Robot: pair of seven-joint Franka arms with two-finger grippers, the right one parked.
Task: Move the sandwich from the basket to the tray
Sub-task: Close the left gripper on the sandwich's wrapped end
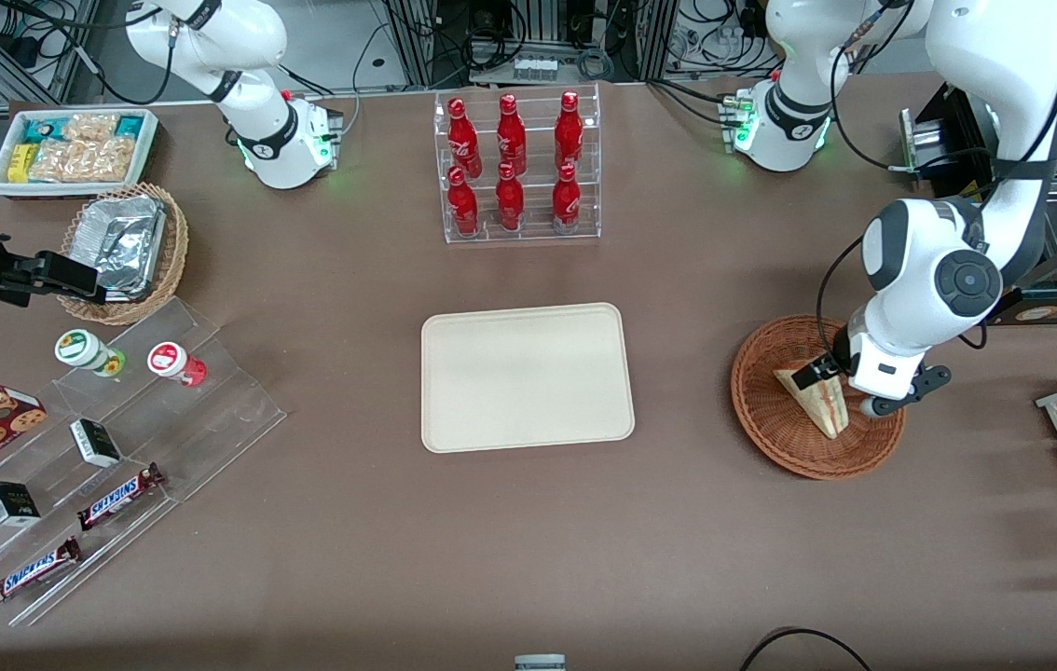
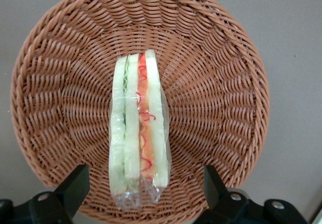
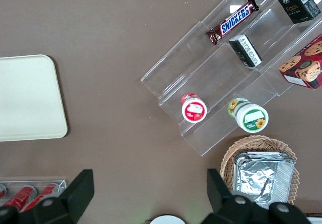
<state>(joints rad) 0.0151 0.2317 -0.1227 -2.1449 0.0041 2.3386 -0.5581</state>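
The gripper (image 2: pixel 143 194) is hovering over the basket (image 1: pixel 761 419) with its jaws wide open and holding nothing. The sandwich (image 2: pixel 138 133) is lying in the basket, wrapped in thin film; it is looking light, soft and slippery, so gripping the flat bread faces gently seems best. Nothing is standing between the basket and the tray (image 1: pixel 527 376) on the surface.

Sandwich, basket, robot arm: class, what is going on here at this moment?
The working arm's tool hangs open just above the sandwich, which lies wrapped in clear film in the round wicker basket. One finger sits on each side of it, not yet closed on it. The beige tray, beside the basket toward the parked arm's end, holds nothing yet.
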